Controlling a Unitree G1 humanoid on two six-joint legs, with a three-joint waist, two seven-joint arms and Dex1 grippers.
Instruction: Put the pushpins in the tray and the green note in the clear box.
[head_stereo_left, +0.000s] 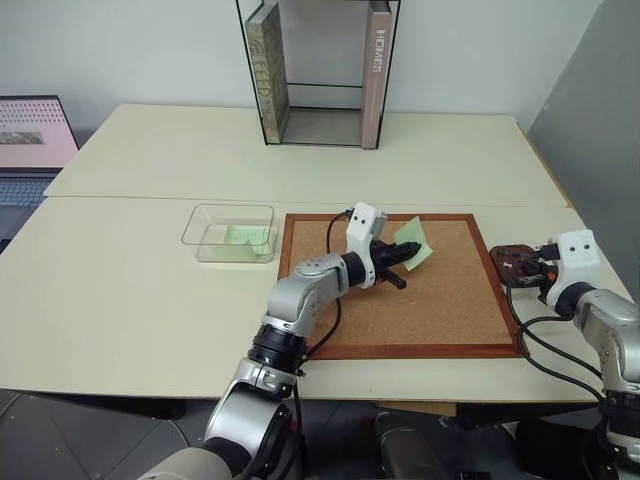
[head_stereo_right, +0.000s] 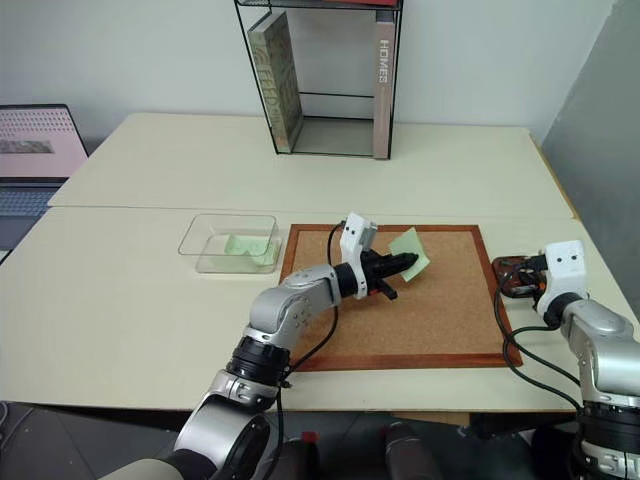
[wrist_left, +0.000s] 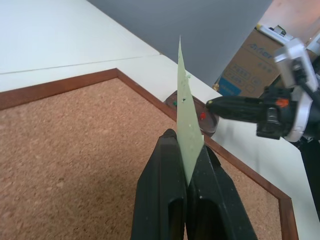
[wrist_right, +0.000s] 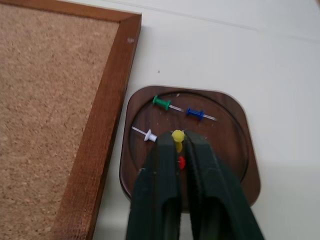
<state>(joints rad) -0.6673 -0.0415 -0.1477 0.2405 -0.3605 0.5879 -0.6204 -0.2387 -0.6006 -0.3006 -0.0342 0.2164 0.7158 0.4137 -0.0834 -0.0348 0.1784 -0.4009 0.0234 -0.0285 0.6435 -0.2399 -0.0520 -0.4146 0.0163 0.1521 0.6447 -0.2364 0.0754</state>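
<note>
The clear box (head_stereo_left: 229, 232) sits on the counter at 9 o'clock from the cork board (head_stereo_left: 440, 325) and already holds a green slip. The left gripper (head_stereo_left: 410, 252) pinches the green note (head_stereo_left: 414, 243) by an edge, clear of the cork for carrying. At 3 o'clock, the right gripper (wrist_right: 179, 145) hovers over the tray (wrist_right: 235, 175), jaws slightly parted around a yellow pushpin (wrist_right: 178, 136), probably to drop it beside the others.

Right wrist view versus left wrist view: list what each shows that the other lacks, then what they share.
Right wrist view's extras: blue pushpin and white pushpin lying in the tray, plus a yellow pushpin. Left wrist view's extras: the left gripper shut on the green note, the right gripper seen from the side, and a cardboard box. Shared: tray, cork board, table, green pushpin, red pushpin.
</note>
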